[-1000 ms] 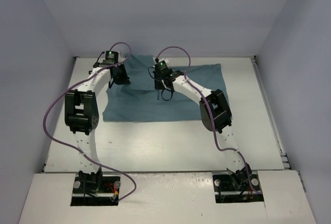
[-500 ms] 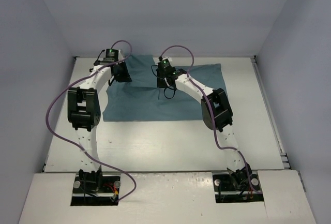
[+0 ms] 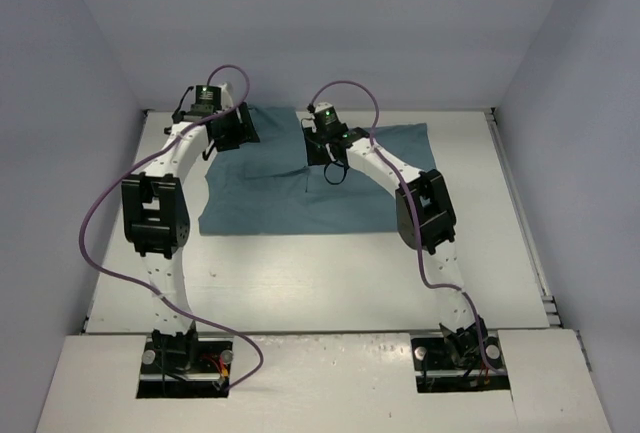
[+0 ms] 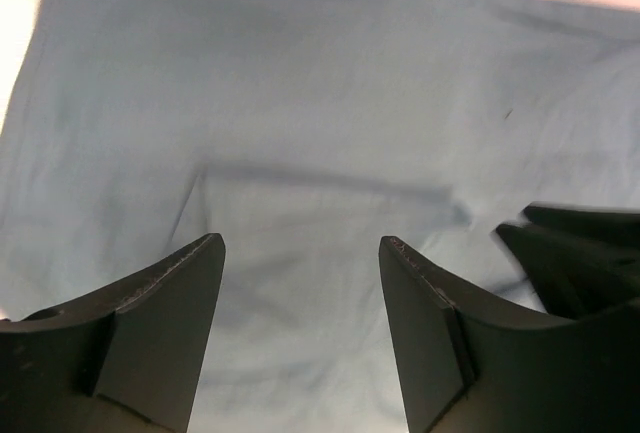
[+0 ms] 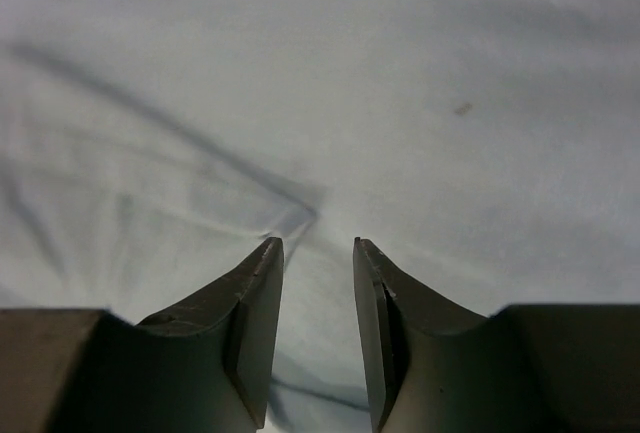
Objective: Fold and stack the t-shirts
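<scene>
The teal t-shirt point(image 3: 300, 193) lies spread out flat, one sleeve folded in, at the back middle of the table, its top edge under both arms. My left gripper point(image 3: 236, 133) hovers over the shirt's far left corner, its jaws wide open with only cloth point(image 4: 300, 153) below and nothing between them. My right gripper point(image 3: 322, 158) hangs over the shirt's upper middle. Its jaws stand a little apart over the pale cloth point(image 5: 400, 103), next to a small crease point(image 5: 295, 215), holding nothing. The right gripper's dark fingers point(image 4: 580, 263) show at the right edge of the left wrist view.
The white table point(image 3: 330, 273) extends in front of the shirt to the arm bases. Grey walls enclose the table at the back and both sides. Purple cables loop off each arm.
Both grippers have opened and let go of the shirt, the left one widely. Both have drawn back toward the far edge and lifted slightly. The shirt's top edge lies flatter.
</scene>
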`<action>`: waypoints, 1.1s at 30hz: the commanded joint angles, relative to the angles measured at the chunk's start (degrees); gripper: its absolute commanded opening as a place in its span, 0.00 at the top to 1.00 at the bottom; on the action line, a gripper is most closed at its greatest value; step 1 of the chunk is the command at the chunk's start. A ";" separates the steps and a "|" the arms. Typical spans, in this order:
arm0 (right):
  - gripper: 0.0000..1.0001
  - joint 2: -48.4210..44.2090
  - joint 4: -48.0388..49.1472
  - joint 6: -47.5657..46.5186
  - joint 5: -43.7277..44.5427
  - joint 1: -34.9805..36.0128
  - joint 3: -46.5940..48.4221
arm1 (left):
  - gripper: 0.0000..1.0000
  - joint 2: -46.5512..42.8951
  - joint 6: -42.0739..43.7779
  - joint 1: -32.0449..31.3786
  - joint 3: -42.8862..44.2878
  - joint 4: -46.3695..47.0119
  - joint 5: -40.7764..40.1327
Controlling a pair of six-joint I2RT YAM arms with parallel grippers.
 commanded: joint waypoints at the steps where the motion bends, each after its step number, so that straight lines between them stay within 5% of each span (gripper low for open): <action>1: 0.66 -8.78 1.36 -12.58 -10.70 0.51 2.00 | 0.40 -14.14 -2.03 1.23 -8.65 -0.15 -4.02; 11: 0.55 -1.83 1.28 -20.76 -27.39 3.55 6.66 | 0.41 -23.51 -9.35 1.23 -37.73 1.12 -9.87; 23: 0.52 9.99 1.34 -21.18 -38.14 5.43 14.72 | 0.45 -24.60 -10.14 1.58 -46.96 1.73 -11.97; 33: 0.52 15.59 1.57 -21.20 -33.71 4.00 19.69 | 0.46 -24.67 -9.74 1.83 -49.57 1.48 -12.44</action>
